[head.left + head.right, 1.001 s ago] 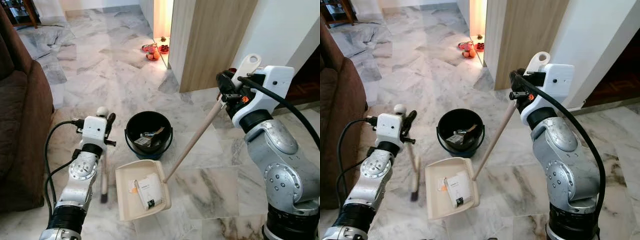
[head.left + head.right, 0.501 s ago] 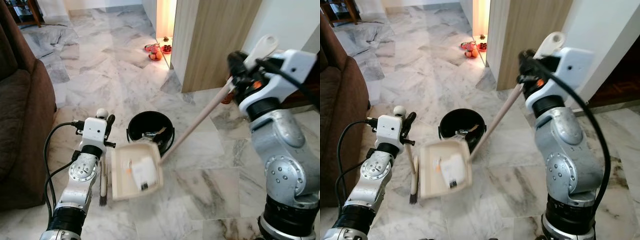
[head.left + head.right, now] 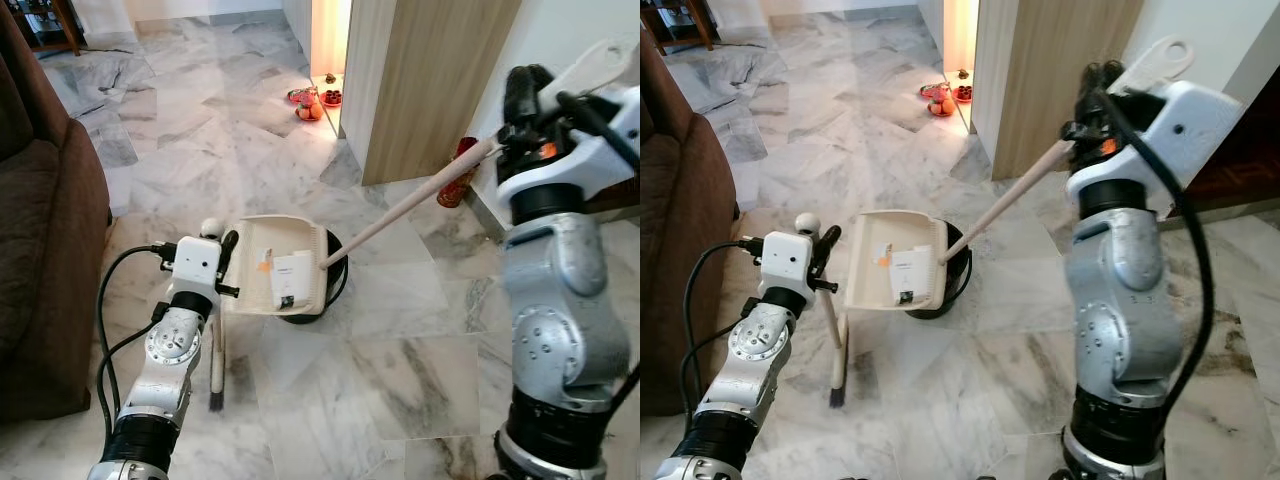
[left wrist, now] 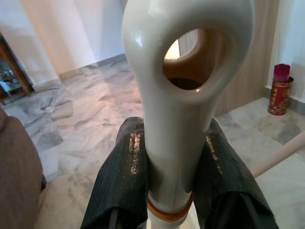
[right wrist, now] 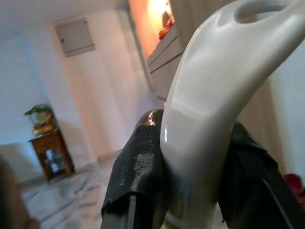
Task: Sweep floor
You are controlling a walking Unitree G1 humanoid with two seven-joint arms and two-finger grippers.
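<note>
My right gripper [image 3: 522,92] is shut high on the long cream handle [image 3: 410,205] of a beige dustpan [image 3: 243,290]. The pan is lifted and held nearly level over a black bucket [image 3: 305,318], hiding most of it. A white paper packet [image 3: 290,280] and small scraps still lie against the pan's face. In the right wrist view the handle's looped end [image 5: 224,71] sits between the black fingers. My left gripper [image 3: 226,252] is shut on the top of a short broom [image 3: 216,365], which stands upright with its bristles on the marble floor. The left wrist view has the broom's looped grip [image 4: 186,71] clamped between both fingers.
A brown sofa [image 3: 40,230] runs along the left. A wooden wall panel [image 3: 430,80] stands behind the bucket, with a red canister [image 3: 455,182] at its base. Plates of fruit [image 3: 310,103] sit on a cabinet top in a lit niche. Open marble floor [image 3: 400,380] lies in front.
My right arm rose and swung the dustpan up off the floor, bringing it over the bucket. The broom in my left gripper stayed nearly in place.
</note>
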